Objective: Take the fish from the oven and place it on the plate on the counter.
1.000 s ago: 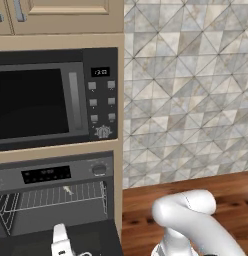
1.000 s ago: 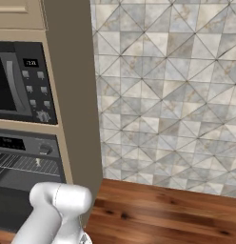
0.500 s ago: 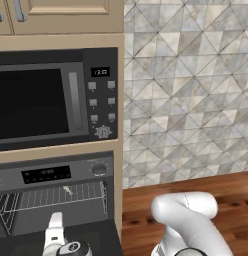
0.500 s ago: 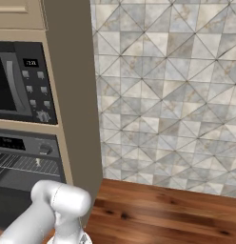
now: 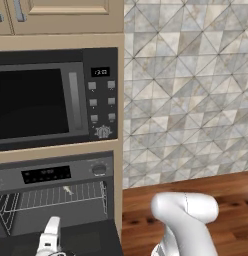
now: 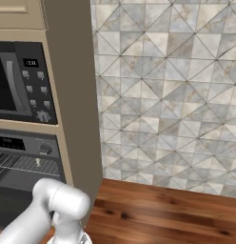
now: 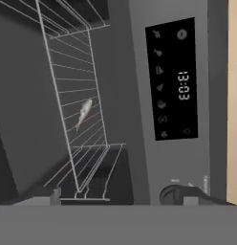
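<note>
The oven (image 5: 56,174) stands open below a black microwave-like unit, its display, knob and wire rack showing. The fish (image 5: 67,190) lies small and silvery on the rack (image 5: 61,196); it also shows as the fish (image 6: 38,162) and, in the rolled hand view, the fish (image 7: 83,112). My gripper (image 5: 50,235) hovers low before the oven mouth, short of the rack and well apart from the fish. In the hand view the gripper (image 7: 123,197) is open, its tips far apart with nothing between them. The blue plate is out of view.
The oven's display (image 7: 173,79) reads 13:03, with the knob (image 7: 170,195) beside it. A beige cabinet side panel (image 6: 74,95) borders the oven's right. The reddish-brown counter (image 6: 162,209) runs right under a tiled wall (image 6: 167,95). The dark open door (image 5: 86,240) lies below my hand.
My hand has edged slightly left in front of the open oven. The fish has stayed still on the rack.
</note>
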